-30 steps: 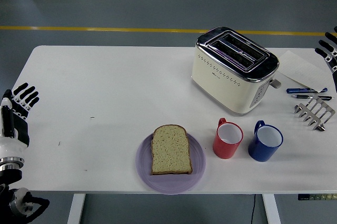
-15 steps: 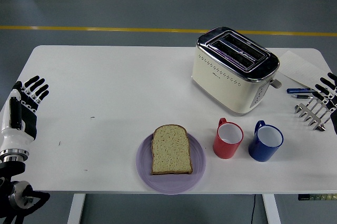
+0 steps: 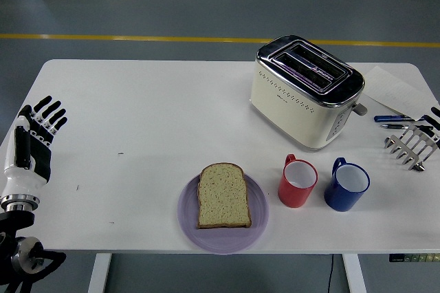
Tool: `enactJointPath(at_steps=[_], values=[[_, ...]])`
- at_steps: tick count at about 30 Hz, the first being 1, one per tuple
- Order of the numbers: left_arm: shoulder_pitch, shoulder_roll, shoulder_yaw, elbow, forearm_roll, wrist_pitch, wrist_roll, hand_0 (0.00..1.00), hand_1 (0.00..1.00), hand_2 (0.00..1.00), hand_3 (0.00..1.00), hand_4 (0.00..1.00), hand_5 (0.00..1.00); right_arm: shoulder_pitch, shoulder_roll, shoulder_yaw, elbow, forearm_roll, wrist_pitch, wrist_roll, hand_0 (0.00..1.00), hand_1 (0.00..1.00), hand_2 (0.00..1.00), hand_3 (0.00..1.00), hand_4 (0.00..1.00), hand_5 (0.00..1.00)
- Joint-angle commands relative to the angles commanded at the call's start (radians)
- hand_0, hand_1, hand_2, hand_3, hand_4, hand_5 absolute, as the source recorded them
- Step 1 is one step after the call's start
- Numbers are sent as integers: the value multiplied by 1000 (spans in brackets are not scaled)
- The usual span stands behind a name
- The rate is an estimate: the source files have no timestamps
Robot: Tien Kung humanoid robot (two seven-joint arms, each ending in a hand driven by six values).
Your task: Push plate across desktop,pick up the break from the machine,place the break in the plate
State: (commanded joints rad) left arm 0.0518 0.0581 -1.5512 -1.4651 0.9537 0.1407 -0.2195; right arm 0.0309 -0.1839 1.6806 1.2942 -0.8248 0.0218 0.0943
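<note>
A slice of bread (image 3: 223, 195) lies flat on a purple plate (image 3: 188, 214) near the table's front edge, at the middle. A cream and chrome toaster (image 3: 306, 91) stands at the back right with both slots empty. My left hand (image 3: 34, 140) is at the table's left edge, fingers spread and holding nothing, far from the plate. Only the fingertips (image 3: 434, 120) of my right hand show at the right edge, beside the metal rack.
A red mug (image 3: 297, 181) and a blue mug (image 3: 346, 186) stand right of the plate. A metal toast rack (image 3: 411, 146), two pens (image 3: 400, 122) and a paper sheet (image 3: 393, 89) lie at the far right. A yellow floor line runs behind the table.
My right hand has dropped from beside the paper down to the toast rack and slid out past the right edge. My left hand has risen slightly and moved a little inward.
</note>
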Motion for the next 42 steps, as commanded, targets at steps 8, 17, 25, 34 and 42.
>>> enactJointPath(at_steps=[8,17,25,34,42], values=[[-13,2,-19,-6,-14,-41,62,799,785,792,745,505,998,16,2,11,-2,2,-4,3,764,745,763,771,558,598],[-32,14,-71,-26,0,-136,144,808,800,817,780,532,998,23,6,13,-11,3,-2,0,762,744,758,766,556,596],[-47,22,-92,-43,-4,-236,220,810,815,839,809,544,998,25,8,13,-23,1,2,-2,763,743,756,763,554,596],[-37,6,-98,-43,5,-244,235,812,809,830,805,544,998,27,9,14,-31,-4,5,-2,759,740,750,751,550,587],[-33,-3,-96,-41,11,-245,235,813,812,826,803,551,998,27,10,16,-38,-2,9,-3,757,735,748,744,548,578]])
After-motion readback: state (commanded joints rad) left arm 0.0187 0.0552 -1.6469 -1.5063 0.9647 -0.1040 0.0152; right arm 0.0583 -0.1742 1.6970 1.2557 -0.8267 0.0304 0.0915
